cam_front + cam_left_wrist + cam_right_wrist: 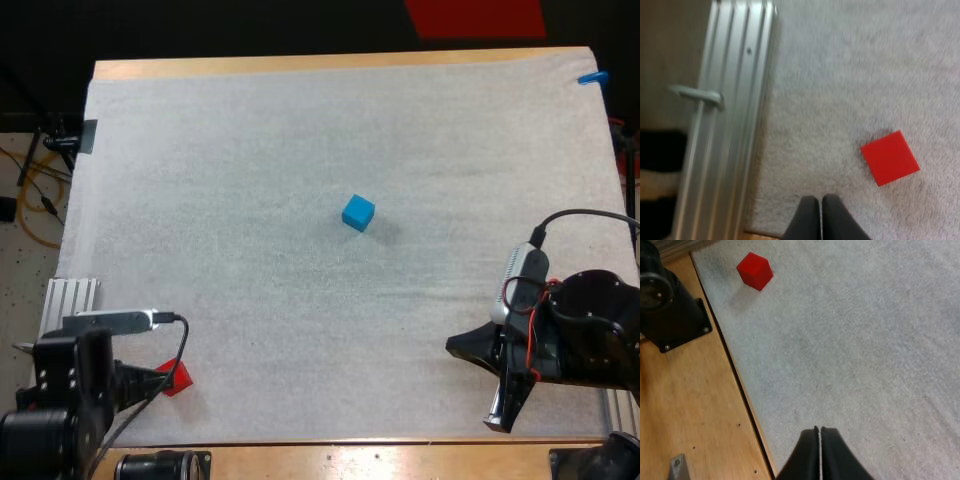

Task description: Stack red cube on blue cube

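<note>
My left end effector (821,200), fingers pressed together on nothing, hovers just beside the small red cube (889,157). The cube sits flat at the near edge of the white foam mat (300,130), so I judge this arm best placed to pick it. My right end effector (819,432), likewise closed and empty, is well apart from the red cube. The bright blue cube (358,212) lies farther out from the red cube, mid-mat.

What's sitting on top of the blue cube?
Nothing. The blue cube has a bare top. The red cube lies apart from it on the white mat. The bit of mat right under the blue cube is covered and cannot be seen.
</note>
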`<state>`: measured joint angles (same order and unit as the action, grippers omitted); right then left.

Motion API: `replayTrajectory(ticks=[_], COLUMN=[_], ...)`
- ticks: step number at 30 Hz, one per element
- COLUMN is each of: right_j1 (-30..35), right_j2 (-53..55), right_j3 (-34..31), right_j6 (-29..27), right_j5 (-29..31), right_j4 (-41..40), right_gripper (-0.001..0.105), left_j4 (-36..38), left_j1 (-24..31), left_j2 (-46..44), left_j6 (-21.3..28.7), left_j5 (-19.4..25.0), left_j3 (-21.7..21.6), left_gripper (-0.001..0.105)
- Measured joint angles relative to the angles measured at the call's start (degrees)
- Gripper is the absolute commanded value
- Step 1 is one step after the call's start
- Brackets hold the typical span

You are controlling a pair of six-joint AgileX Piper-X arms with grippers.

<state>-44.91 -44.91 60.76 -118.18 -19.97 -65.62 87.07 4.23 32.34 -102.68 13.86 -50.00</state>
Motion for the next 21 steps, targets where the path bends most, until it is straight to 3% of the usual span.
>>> replayTrajectory(ticks=[4, 9, 18, 21], right_j1=[0.00, 0.00, 0.00, 0.00], right_j2=[0.00, 0.00, 0.00, 0.00], right_j3=[0.00, 0.00, 0.00, 0.00], right_j6=[0.00, 0.00, 0.10, 0.72], right_j5=[0.00, 0.00, -0.12, -0.12], right_j4=[-0.03, 1.28, 3.38, 3.53], right_gripper=[0.000, 0.000, 0.000, 0.000], left_j4=[-1.24, -6.10, -7.67, -7.69], left_j1=[3.43, 13.68, 15.07, 15.07], left_j2=[3.95, 8.22, 19.62, 23.27], left_j6=[-0.32, 0.55, 0.67, 0.67], left_j5=[-0.27, -8.09, -11.24, -9.40], left_j3=[0.65, 1.77, 4.45, 4.63], left_gripper=[0.000, 0.000, 0.000, 0.000])
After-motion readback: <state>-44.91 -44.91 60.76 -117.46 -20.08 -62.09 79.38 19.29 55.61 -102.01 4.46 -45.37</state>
